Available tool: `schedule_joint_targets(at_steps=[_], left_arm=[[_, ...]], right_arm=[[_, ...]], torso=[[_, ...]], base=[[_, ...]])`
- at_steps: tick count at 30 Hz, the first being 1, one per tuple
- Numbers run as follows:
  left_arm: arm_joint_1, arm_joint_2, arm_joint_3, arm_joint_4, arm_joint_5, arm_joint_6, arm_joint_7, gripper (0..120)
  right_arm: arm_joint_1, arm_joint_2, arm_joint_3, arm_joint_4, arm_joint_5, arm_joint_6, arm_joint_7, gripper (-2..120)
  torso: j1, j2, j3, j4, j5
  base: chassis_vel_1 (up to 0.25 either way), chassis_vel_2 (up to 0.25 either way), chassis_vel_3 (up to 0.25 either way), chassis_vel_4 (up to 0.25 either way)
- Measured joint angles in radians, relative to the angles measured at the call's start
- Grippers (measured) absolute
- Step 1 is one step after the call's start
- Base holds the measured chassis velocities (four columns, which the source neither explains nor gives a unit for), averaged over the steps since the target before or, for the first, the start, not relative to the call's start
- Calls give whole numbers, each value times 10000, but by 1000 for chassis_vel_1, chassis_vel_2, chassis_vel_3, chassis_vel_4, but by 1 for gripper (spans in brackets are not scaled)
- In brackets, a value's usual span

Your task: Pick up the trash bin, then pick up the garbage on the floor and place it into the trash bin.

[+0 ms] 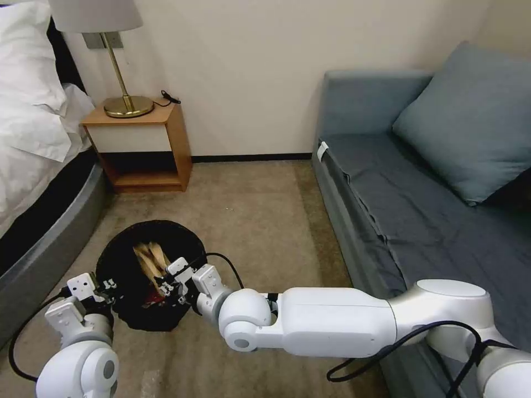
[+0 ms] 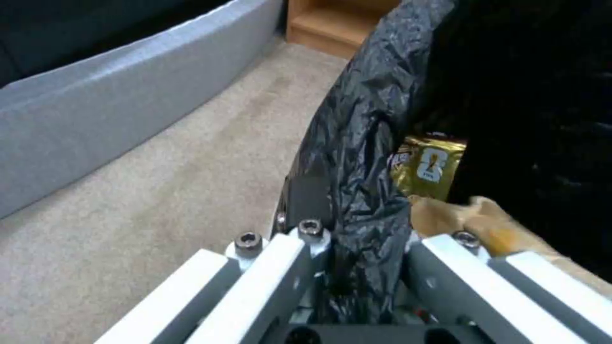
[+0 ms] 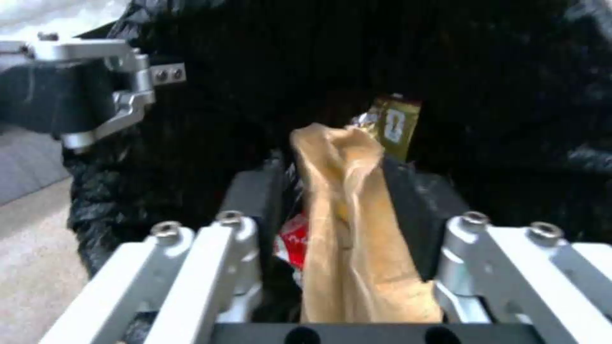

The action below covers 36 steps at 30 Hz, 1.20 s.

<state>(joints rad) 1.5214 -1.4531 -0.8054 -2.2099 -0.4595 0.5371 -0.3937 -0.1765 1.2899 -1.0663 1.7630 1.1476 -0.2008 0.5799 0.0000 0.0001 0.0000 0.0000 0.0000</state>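
Over the bin: my right claw (image 3: pixel 341 200) releases the crumpled tan paper bag (image 3: pixel 347 229).
My left claw (image 2: pixel 357 253) pinches the trash bin (image 1: pixel 119 265) by its rim; gold-brown wrapper (image 3: pixel 395 124) lies beyond.

Trash bin (image 1: pixel 127 265) sits on the carpet (image 1: pixel 260 221) at seven o'clock, bed (image 1: pixel 38 221) on its left, sofa (image 1: pixel 420 193) at three. Nightstand (image 1: pixel 146 146) stands behind the bin at eleven, lamp (image 1: pixel 124 83) on top. Inside the bin: paper bag (image 3: pixel 357 239), red packet (image 3: pixel 293 239) beside it, snack wrapper (image 3: pixel 395 124) behind.
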Motion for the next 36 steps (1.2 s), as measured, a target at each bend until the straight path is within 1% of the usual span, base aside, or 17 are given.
schedule_joint_targets(at_steps=[2, 4, 6, 8, 9, 11, 12, 13, 15, 16, 17, 18, 21, 22, 24, 30, 36], left_arm=[[7, -9, 7, 0, 16, 0, -4, 2], [10, -13, 15, 2, 18, 0, -5, 2], [-3, -18, 57, 35, -21, 5, -41, 2], [-9, -19, 66, 44, -52, 12, -61, 2], [-23, -22, 87, 61, -156, 43, -111, 2], [-47, -24, 154, 125, -678, 238, -333, 2], [-47, -24, 154, 125, -678, 238, -333, 2], [-51, -24, 171, 165, -948, 318, -457, 2], [-66, -18, 198, 277, -1863, 577, -928, 2], [-72, -12, 207, 341, -2513, 719, -1226, 2], [-72, -12, 207, 341, -2513, 719, -1226, 2], [-75, -7, 210, 396, -3048, 838, -1477, 2], [-87, 19, 183, 608, -4112, 1011, -2049, 2], [-87, 19, 183, 608, -4112, 1011, -2049, 2], [-107, 44, 128, 858, -4548, 1062, -2225, 2], [-158, 91, 34, 1573, -4643, 1065, -2279, 2], [-244, 98, 3, 1991, -4479, 982, -2202, 1]], right_arm=[[-1, -61, 148, 95, -109, 26, -2, 54], [-1, -81, 258, 165, -141, 41, -2, 57], [-10, -136, 784, 409, -220, 54, 28, 67], [-10, -148, 883, 445, -237, 54, 36, 69], [4, -196, 1142, 541, -279, 55, 43, 76], [119, -436, 1754, 858, -324, 55, 58, 85], [119, -436, 1754, 858, -324, 55, 58, 85], [147, -542, 1864, 955, -330, 52, 58, 90], [162, -793, 2003, 1132, -367, 47, 66, 98], [145, -935, 2032, 1209, -398, 45, 74, 99], [145, -935, 2032, 1209, -398, 45, 74, 99], [87, -1046, 2051, 1266, -441, 43, 84, 99], [-81, -1197, 2095, 1288, -574, 43, 98, 99], [-81, -1197, 2095, 1288, -574, 43, 98, 99], [-151, -1210, 2131, 1267, -638, 45, 100, 98], [-275, -1259, 2162, 1260, -715, 67, 108, 94], [-382, -1361, 2162, 1249, -786, 90, 115, 93]], torso=[[0, 0, 1, 0, 0], [0, 0, 0, 0, 0], [0, 0, 0, 0, 0], [0, 0, 0, 1, 1], [0, 0, 0, 1, 1], [0, 0, 0, 0, 2], [0, 0, 0, 0, 2], [0, 0, 0, 0, 2], [0, -1, 0, 0, 2], [0, -1, 1, 0, 0], [0, -1, 1, 0, 0], [0, -2, 0, -1, 1], [0, -2, 0, -1, 3], [0, -2, 0, -1, 3], [0, -1, 0, -1, 1], [0, -1, 0, 1, 0], [0, -1, -1, 1, 7]], base=[[0, 0, 0, 0], [0, 0, 0, 0], [0, 0, 0, 0], [0, 0, 0, 0], [0, 0, 0, 0], [0, 0, 0, 0], [0, 0, 0, 0], [0, 0, 0, 0], [0, 0, 0, 0], [0, 0, 0, 0], [0, 0, 0, 0], [0, 0, 0, 0], [0, 0, 0, 0], [0, 0, 0, 0], [0, 0, 0, 0], [0, 0, 0, 0], [0, 0, 0, 0]])
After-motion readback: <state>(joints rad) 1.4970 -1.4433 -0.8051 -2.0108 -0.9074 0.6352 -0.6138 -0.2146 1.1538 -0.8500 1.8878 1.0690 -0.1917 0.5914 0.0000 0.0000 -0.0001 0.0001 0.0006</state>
